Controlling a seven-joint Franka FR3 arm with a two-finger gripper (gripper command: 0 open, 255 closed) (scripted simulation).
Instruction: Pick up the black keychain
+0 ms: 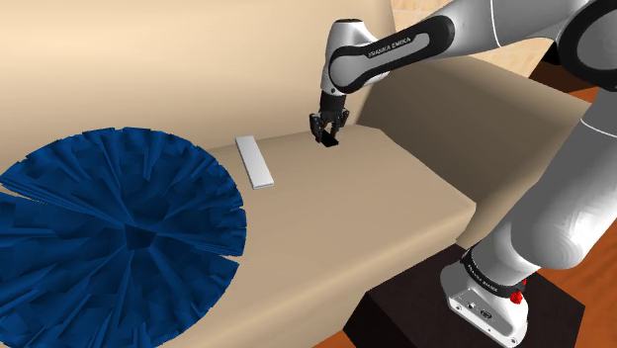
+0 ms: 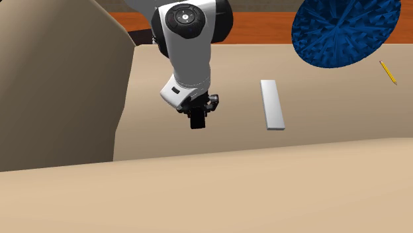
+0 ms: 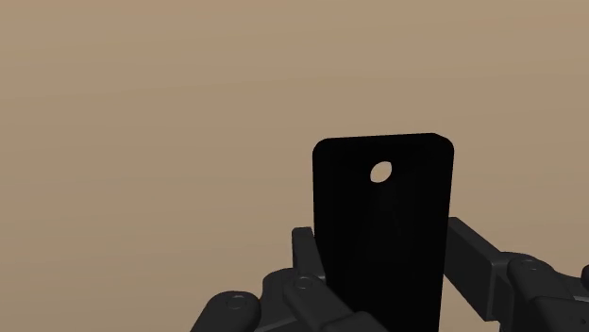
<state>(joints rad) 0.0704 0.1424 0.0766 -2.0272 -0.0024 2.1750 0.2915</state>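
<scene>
Clamping my all-black two-finger gripper (image 1: pixel 329 134) on a flat black rectangular keychain (image 3: pixel 382 236) with a small round hole near its far end, I am holding it upright between both fingers (image 3: pixel 469 250). The tag is hanging low over the tan cushioned seat (image 1: pixel 396 193), close to the backrest, and I cannot tell whether its lower edge is touching the cushion. A flat white rectangular bar (image 1: pixel 255 161) is lying near it on the seat, between the keychain and a large round dark-blue pleated disc (image 1: pixel 119 237). A yellow pencil (image 2: pixel 388 73) is lying beside that disc.
</scene>
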